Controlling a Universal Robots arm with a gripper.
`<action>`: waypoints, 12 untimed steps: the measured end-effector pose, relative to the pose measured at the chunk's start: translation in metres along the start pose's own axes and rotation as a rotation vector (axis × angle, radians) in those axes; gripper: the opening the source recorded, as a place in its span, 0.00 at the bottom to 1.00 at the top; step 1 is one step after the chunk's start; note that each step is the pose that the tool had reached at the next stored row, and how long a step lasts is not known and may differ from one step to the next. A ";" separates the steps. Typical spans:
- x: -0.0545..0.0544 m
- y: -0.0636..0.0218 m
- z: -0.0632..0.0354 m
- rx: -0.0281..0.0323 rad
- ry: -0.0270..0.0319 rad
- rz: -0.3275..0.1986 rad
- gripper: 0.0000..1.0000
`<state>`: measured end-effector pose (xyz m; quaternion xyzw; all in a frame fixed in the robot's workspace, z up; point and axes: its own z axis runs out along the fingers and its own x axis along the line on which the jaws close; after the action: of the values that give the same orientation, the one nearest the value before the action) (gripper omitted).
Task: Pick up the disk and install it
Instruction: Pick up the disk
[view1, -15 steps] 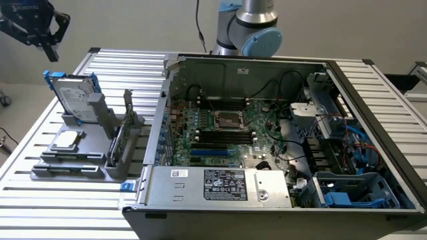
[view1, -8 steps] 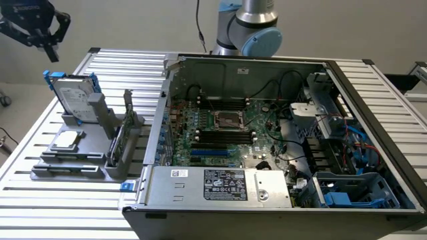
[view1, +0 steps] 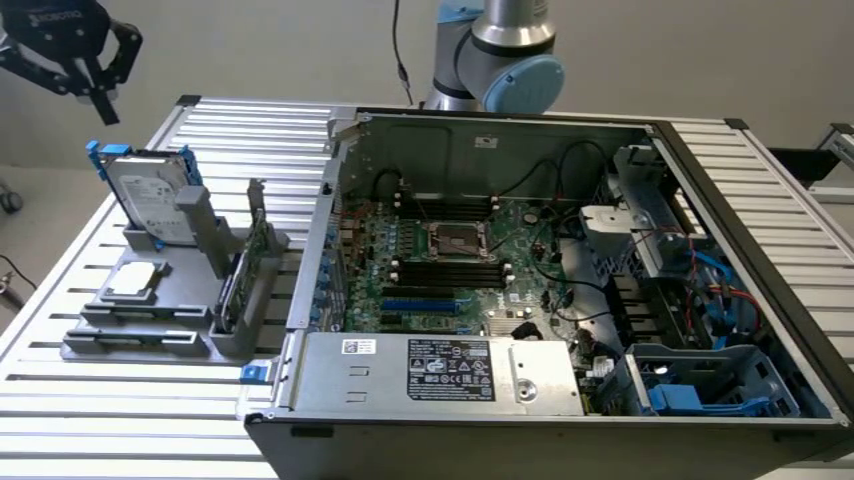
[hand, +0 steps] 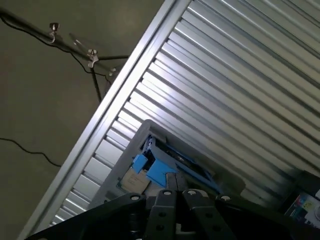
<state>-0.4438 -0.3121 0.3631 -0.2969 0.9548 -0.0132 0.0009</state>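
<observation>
Shut jaws above, disk (view1: 144, 192) upright — apart

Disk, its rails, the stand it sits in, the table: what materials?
Disk: silver-grey metal casing, dull sheen, white paper-like label.
Rails: blue plastic by the look, saturated matte colour.
Stand: grey, matte, probably plastic or painted metal; can't tell.
Table: ribbed bright metal slats, likely aluminium, light streaks along them.

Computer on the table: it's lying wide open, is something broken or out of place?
Nothing looks damaged or spilled. The computer case lies on its side, open side up, which looks deliberate. The disk stands upright in the grey holder beside the case, and the shut gripper hangs above it.
</observation>
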 end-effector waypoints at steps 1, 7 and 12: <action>0.000 0.0000 0.0001 0.0001 -0.0005 -0.018 0.11; 0.000 0.0000 0.0005 0.0008 -0.0032 -0.127 0.11; 0.000 0.0001 0.0009 0.0014 -0.0056 -0.218 0.11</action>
<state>-0.4439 -0.3121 0.3622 -0.3992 0.9168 -0.0130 0.0023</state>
